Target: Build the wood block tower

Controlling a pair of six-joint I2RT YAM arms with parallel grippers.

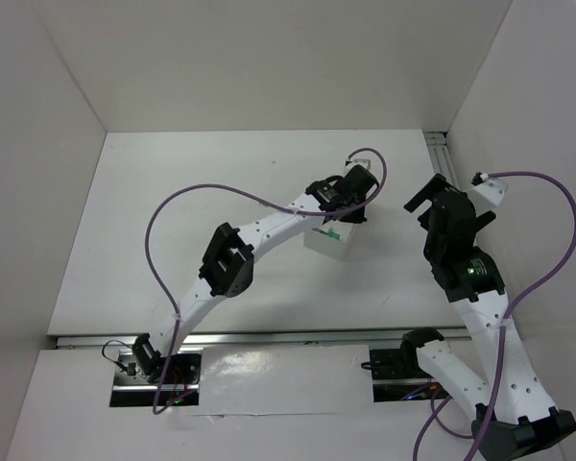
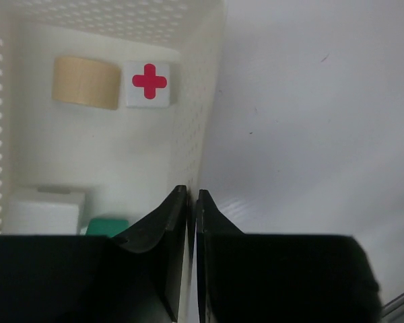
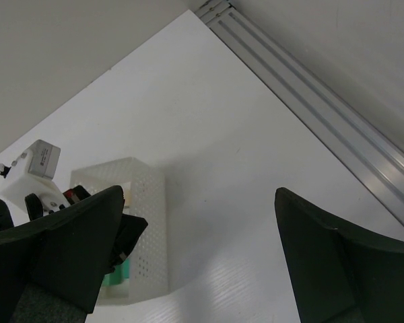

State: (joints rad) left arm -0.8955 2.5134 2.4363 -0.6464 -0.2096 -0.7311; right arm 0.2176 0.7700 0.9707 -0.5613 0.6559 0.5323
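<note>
Lying unstacked inside the tray, the tan cylinder, red-cross cube and teal cube awaited building; left jaws pinched the tray's wall, right jaws gaped empty.

White, matte worktop. Carries a perforated white tray right of centre, flat on its base. Bordered along the right edge by an aluminium rail, well apart from the tray.
</note>
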